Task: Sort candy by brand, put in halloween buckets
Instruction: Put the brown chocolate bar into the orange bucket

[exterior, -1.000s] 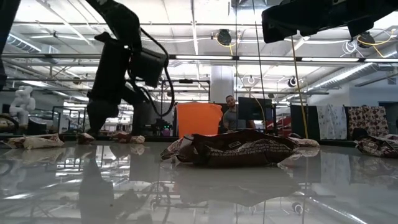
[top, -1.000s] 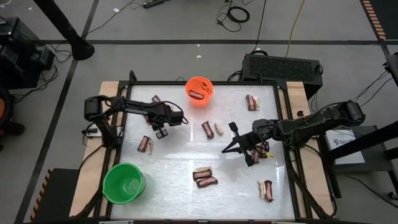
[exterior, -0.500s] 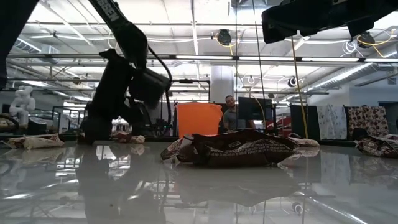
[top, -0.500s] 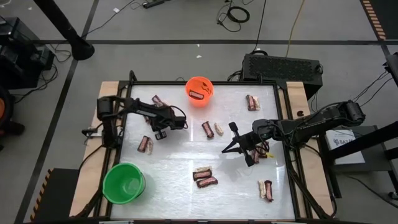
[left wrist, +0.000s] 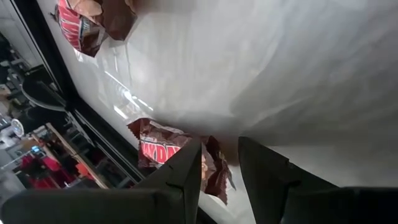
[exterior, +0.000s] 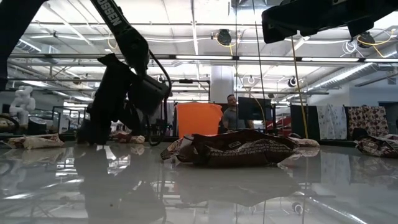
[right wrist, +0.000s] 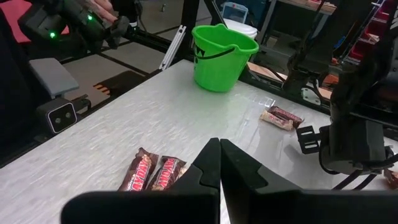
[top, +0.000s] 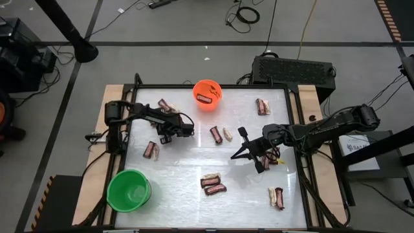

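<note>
Brown-red and pale candy bars lie scattered on the white table. Two bars are near the left edge, three sit mid-table, and two (top: 220, 134) lie below the orange bucket (top: 207, 95). That bucket holds one bar. The green bucket (top: 129, 190) stands at the near left corner. My left gripper (top: 163, 137) is open and low over the table, its fingers (left wrist: 186, 165) just short of a brown-red bar (left wrist: 163, 151). My right gripper (top: 235, 156) is shut and hovers right of centre, holding nothing.
More bars lie at the far left (top: 162, 103), the far right (top: 262, 106) and the near right (top: 277, 197). A raised black frame (top: 294, 155) edges the table. The right wrist view looks across to the green bucket (right wrist: 221, 53) and the left arm (right wrist: 354, 137).
My left gripper has sunk toward the table and shifted slightly toward the left edge, closer to the bars lying there. The right arm has kept still.
</note>
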Robot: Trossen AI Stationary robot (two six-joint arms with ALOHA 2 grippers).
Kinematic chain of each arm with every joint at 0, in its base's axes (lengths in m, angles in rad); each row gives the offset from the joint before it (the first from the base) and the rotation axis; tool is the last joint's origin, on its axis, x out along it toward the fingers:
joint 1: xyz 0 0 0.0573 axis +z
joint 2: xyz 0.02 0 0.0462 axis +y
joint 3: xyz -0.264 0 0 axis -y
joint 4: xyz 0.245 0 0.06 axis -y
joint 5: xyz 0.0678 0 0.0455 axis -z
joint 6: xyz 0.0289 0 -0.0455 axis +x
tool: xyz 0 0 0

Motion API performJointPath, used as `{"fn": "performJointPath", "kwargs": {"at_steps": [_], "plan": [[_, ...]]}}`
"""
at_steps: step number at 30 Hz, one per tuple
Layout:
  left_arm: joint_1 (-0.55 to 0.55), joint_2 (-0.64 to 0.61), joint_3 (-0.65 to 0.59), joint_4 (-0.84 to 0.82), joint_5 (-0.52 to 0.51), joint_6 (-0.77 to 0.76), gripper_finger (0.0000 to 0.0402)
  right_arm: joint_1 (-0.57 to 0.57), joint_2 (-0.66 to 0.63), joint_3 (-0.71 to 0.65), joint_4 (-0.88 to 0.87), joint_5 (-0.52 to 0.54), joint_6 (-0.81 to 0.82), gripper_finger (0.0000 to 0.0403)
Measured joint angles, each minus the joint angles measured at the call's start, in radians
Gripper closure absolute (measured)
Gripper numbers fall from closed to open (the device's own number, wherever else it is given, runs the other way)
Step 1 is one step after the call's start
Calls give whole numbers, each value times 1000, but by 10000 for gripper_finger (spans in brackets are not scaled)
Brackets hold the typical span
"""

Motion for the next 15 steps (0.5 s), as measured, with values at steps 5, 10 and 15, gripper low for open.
{"fn": "performJointPath", "kwargs": {"at_steps": [5, 10, 15], "plan": [[3, 0, 0, -6, 7, -13, 288, 0, 0, 0, 0, 0, 0, 403], [14, -1, 0, -8, 8, -15, 294, 0, 0, 0, 0, 0, 2, 403], [38, -1, 0, -8, 10, -16, 337, 0, 0, 0, 0, 0, 2, 403]]}}
